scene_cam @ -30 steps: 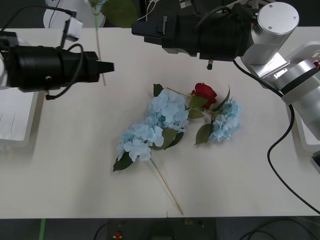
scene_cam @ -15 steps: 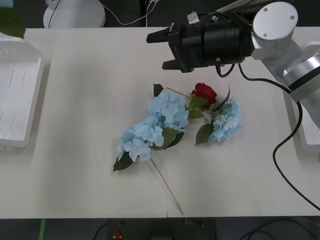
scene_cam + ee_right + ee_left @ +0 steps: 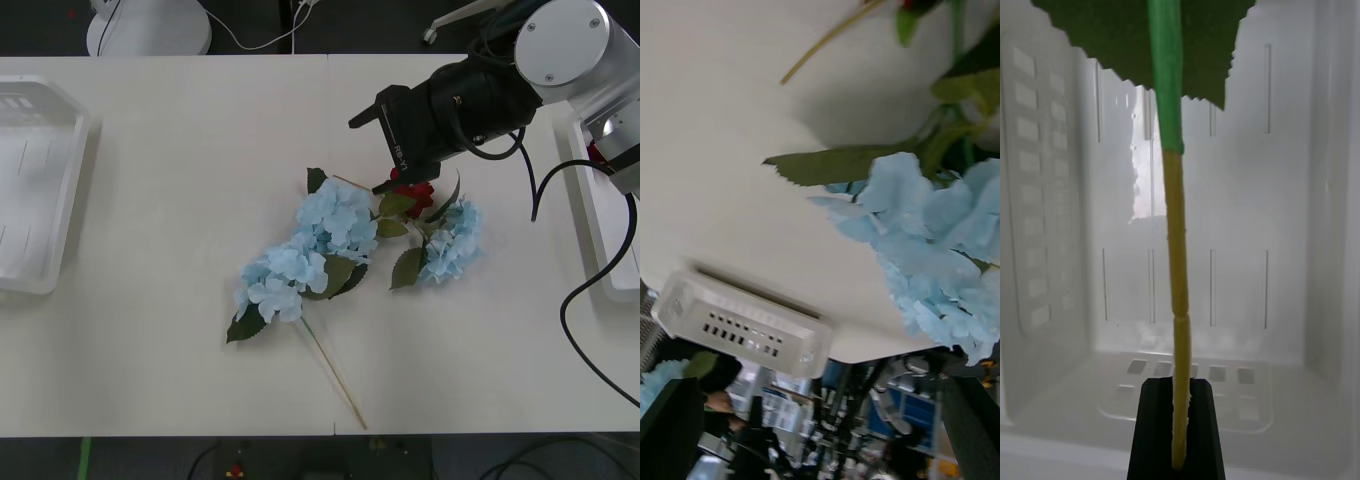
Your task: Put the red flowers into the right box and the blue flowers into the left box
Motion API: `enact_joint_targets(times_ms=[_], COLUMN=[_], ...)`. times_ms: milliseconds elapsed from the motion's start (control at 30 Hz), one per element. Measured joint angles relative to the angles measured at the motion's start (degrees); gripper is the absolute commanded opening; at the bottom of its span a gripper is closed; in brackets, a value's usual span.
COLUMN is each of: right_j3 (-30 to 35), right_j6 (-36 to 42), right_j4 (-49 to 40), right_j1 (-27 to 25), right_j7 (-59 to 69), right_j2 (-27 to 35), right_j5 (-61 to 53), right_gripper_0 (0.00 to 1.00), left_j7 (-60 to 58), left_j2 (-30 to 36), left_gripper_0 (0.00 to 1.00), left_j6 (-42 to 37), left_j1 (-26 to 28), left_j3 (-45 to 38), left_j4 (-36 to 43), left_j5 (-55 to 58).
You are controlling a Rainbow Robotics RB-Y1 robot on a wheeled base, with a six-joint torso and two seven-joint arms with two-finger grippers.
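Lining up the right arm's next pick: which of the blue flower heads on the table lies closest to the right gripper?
The upper of the two larger blue heads, just left of the red rose under the right gripper. The other larger head lies farther left.

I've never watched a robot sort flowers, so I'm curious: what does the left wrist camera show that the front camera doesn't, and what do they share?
Only the left wrist view shows the left gripper shut on a flower stem with a green leaf, hanging over a tray. Only the front view shows the right gripper open above the red flower, the blue flowers and the table. Both show the left box.
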State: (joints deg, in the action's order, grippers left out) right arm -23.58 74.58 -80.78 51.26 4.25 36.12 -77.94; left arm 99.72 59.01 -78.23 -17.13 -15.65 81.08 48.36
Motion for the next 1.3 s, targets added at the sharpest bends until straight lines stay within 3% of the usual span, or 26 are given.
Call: enact_joint_targets(times_ms=[200,500,533,600,633,667,733,1000,1300], right_j3=[-0.41,-7.42,-7.55,-7.57,-7.57,-7.57,-7.57,-7.57,-7.56], right_j6=[3.99,0.43,0.42,0.41,0.41,0.41,0.41,0.24,-0.06], right_j4=[-0.66,-8.78,-9.02,-9.15,-9.15,-9.15,-9.15,-9.15,-5.59], right_j1=[0.0,-2.61,-3.12,-4.05,-4.52,-4.98,-5.85,-9.02,-9.82], right_j7=[4.46,15.72,15.71,15.71,15.71,15.72,15.72,15.72,15.72], right_j2=[1.04,3.98,3.97,3.96,3.96,3.96,3.94,3.91,0.84], right_j5=[1.88,12.21,13.03,14.73,15.64,16.52,17.9,19.69,24.68], right_gripper_0=[0.92,0.92,0.92,0.92,0.92,0.92,0.92,0.92,0.92], left_j7=[0.0,0.0,0.0,0.0,0.0,0.0,0.0,0.0,0.0], left_j2=[0.0,0.01,0.01,0.01,0.0,0.0,0.0,0.0,-1.21], left_gripper_0=[0.0,0.0,0.09,0.65,0.8,0.92,1.0,1.0,1.0], left_j6=[0.0,7.95,9.11,10.33,10.49,10.55,10.65,9.4,-10.89], left_j1=[-0.94,-10.05,-10.74,-11.65,-11.97,-12.21,-12.47,-12.63,-12.64], left_j3=[6.08,27.08,28.6,30.21,30.42,30.42,30.42,27.78,10.0], left_j4=[-5.87,-17.76,-18.48,-19.52,-19.84,-19.97,-19.92,-16.54,-3.49], left_j5=[-4.53,-8.47,-8.47,-8.48,-8.51,-8.67,-9.62,-11.13,-10.95])
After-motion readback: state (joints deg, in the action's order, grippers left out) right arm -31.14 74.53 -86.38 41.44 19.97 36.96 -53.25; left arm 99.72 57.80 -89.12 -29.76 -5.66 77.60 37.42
